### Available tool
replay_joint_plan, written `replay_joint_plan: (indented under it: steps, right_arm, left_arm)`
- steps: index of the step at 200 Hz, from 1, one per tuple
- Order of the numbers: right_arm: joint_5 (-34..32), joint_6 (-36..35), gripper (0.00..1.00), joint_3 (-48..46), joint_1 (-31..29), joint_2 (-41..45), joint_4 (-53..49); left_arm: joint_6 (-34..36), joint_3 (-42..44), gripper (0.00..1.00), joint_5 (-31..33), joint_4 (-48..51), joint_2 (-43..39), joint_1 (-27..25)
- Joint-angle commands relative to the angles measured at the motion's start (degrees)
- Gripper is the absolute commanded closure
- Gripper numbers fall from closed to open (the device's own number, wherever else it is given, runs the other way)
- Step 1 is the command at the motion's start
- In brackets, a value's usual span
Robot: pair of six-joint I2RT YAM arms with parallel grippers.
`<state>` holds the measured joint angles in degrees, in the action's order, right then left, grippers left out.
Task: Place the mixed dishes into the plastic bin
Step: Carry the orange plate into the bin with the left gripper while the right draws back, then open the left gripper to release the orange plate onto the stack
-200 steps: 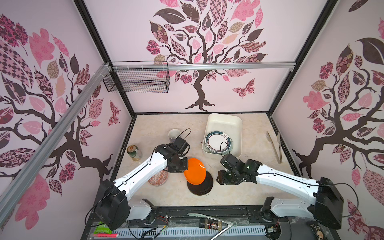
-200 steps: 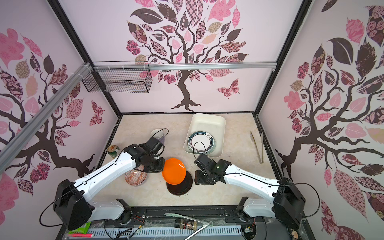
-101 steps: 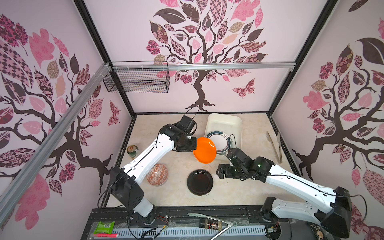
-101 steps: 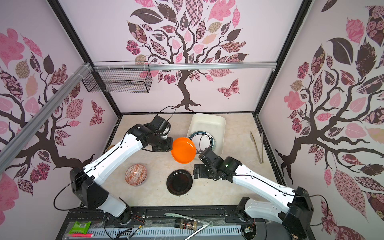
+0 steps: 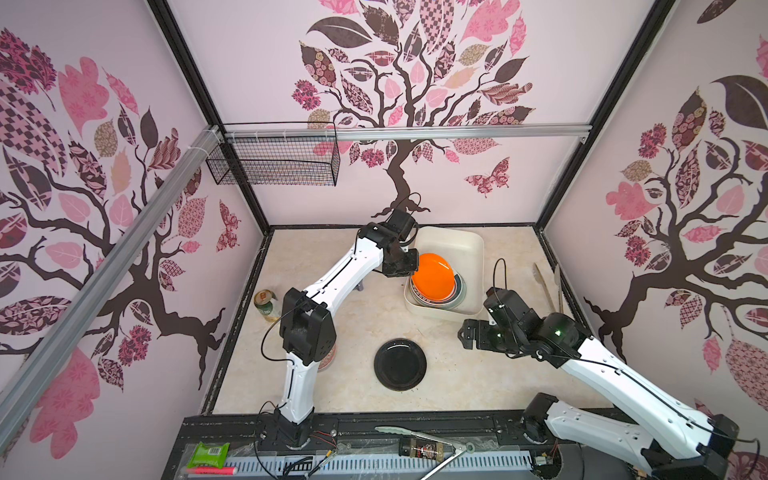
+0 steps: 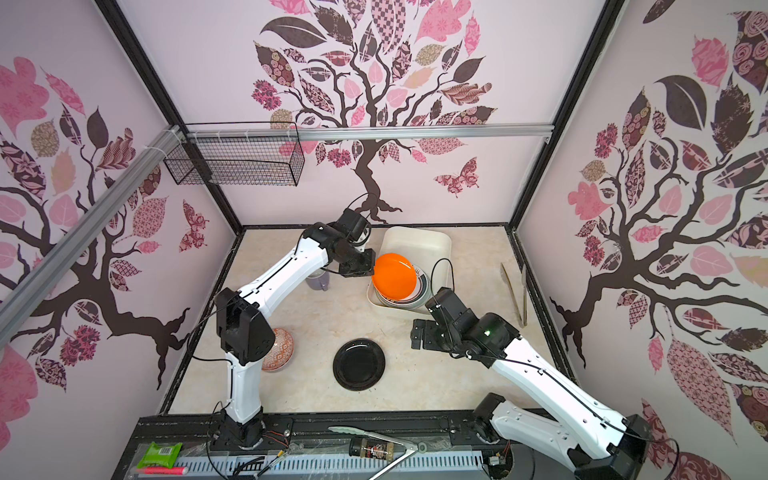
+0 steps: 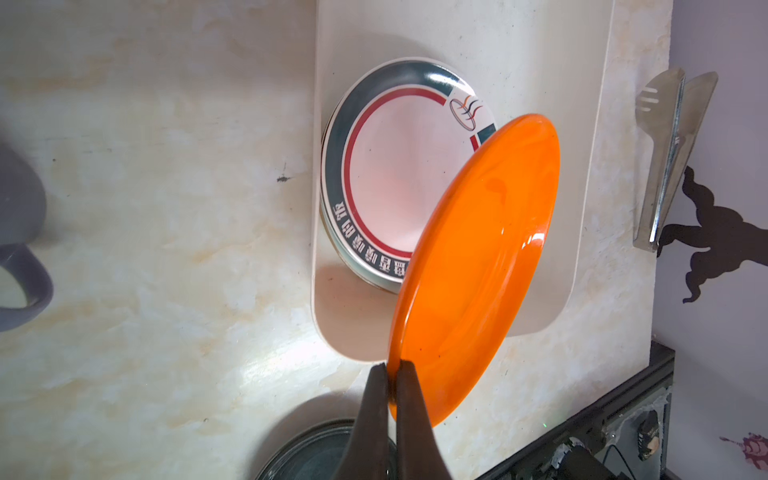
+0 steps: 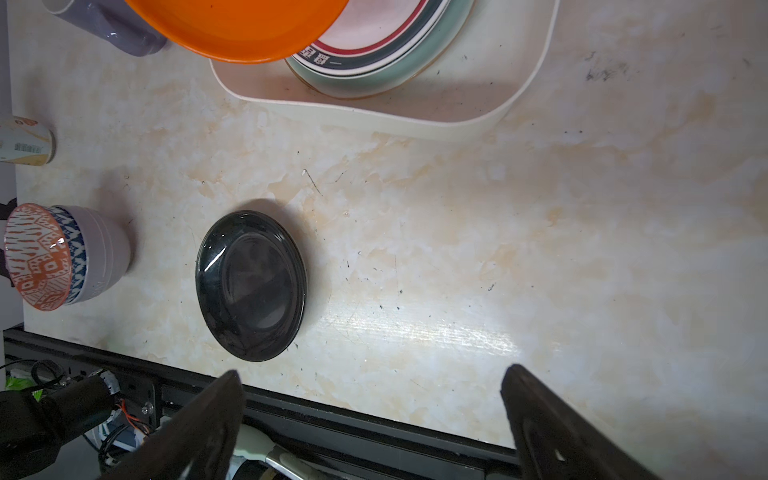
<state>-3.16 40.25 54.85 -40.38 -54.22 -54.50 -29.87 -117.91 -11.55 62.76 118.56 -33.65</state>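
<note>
My left gripper point(image 7: 392, 365) point(image 5: 413, 270) is shut on the rim of the orange plate point(image 7: 478, 266) point(image 5: 434, 279), which hangs tilted over the near part of the cream plastic bin point(image 5: 453, 239) point(image 7: 457, 33). In the bin a white plate with dark and red rings point(image 7: 395, 174) lies on a mint-green plate point(image 8: 374, 79). On the table the black plate point(image 5: 400, 364) point(image 8: 251, 286) lies flat. The red-patterned bowl point(image 6: 280, 349) sits beside the left arm's base. The lavender mug point(image 6: 318, 282) is half hidden under the left arm. To the right of the black plate, my right gripper point(image 8: 374, 372) point(image 5: 463, 332) hovers open and empty.
A green drink can point(image 5: 265, 303) stands at the table's left edge. Long utensils point(image 5: 548, 286) lie along the right edge. A black wire basket point(image 5: 274, 166) hangs on the back left wall. Tongs point(image 5: 419, 440) lie on the front rail.
The left gripper carried the orange plate up from above the black plate and back to over the bin. The right gripper opened wide and drew away to the right.
</note>
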Motion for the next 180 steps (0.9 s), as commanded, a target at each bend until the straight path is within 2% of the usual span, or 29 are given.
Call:
replay_joint_plan:
  steps: [1, 132, 167, 180]
  right_arm:
    - [-2.35, -0.82, 0.0, 1.83, 0.61, 0.74, -4.49]
    - [-6.06, 0.08, 0.0, 5.31, 1.88, 1.59, -9.56]
    - [-6.18, 0.39, 0.0, 5.62, 2.11, 0.73, -8.93]
    - [-6.2, 0.45, 0.01, 5.77, 2.13, 0.45, -8.61]
  left_arm:
    - [-0.4, -4.87, 1.0, -1.74, -0.53, 3.09, 0.22]
    - [-1.95, -13.49, 1.0, -5.49, -2.46, 17.98, 1.79]
    - [-1.09, -13.06, 0.81, -6.38, -1.46, 18.77, 2.18]
    - [-0.88, -12.13, 0.7, -6.38, -1.44, 18.23, 2.27]
